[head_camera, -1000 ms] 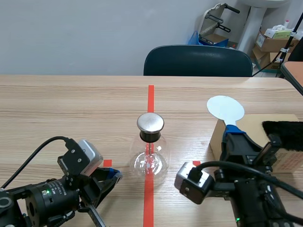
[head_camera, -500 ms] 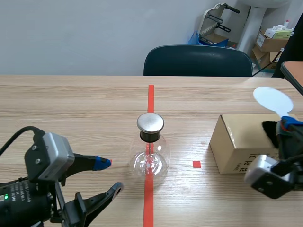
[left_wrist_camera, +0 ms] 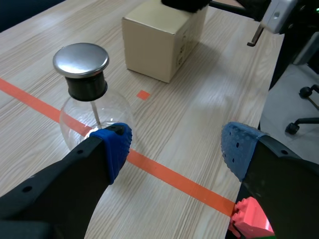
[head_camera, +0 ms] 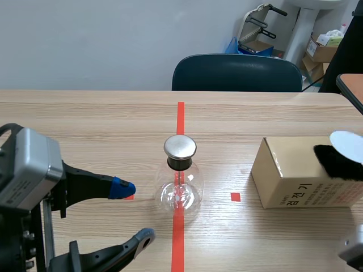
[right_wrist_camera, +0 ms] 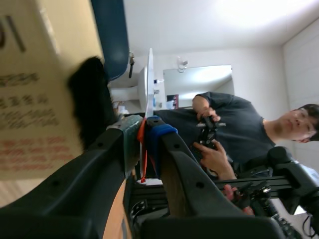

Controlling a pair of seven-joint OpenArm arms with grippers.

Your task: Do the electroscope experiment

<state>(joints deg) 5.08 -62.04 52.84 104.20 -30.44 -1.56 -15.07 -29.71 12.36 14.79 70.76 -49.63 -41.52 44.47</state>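
The electroscope (head_camera: 180,184), a clear glass flask with a round metal cap (head_camera: 180,147), stands on the orange-red tape line at mid-table. My left gripper (head_camera: 133,211) is open just left of it, its blue pads (head_camera: 122,188) apart with nothing between them. In the left wrist view the flask (left_wrist_camera: 92,117) sits ahead of the left gripper (left_wrist_camera: 177,149), beside one finger. My right gripper (right_wrist_camera: 144,127) is shut on the stem of a white disc (right_wrist_camera: 150,79), seen edge-on. The disc (head_camera: 347,140) shows above a black fur pad (head_camera: 337,161) at the right edge.
A cardboard box (head_camera: 295,181) stands at the right with the fur pad (right_wrist_camera: 92,99) on top. A dark chair (head_camera: 237,72) is behind the far table edge. A person (right_wrist_camera: 234,129) holding controls sits beyond the right gripper. A grey part of the right arm (head_camera: 354,249) shows low right.
The left gripper has opened and its arm has lifted and drawn back to the left. The right arm has swung right with the white disc, almost out of the scene view.
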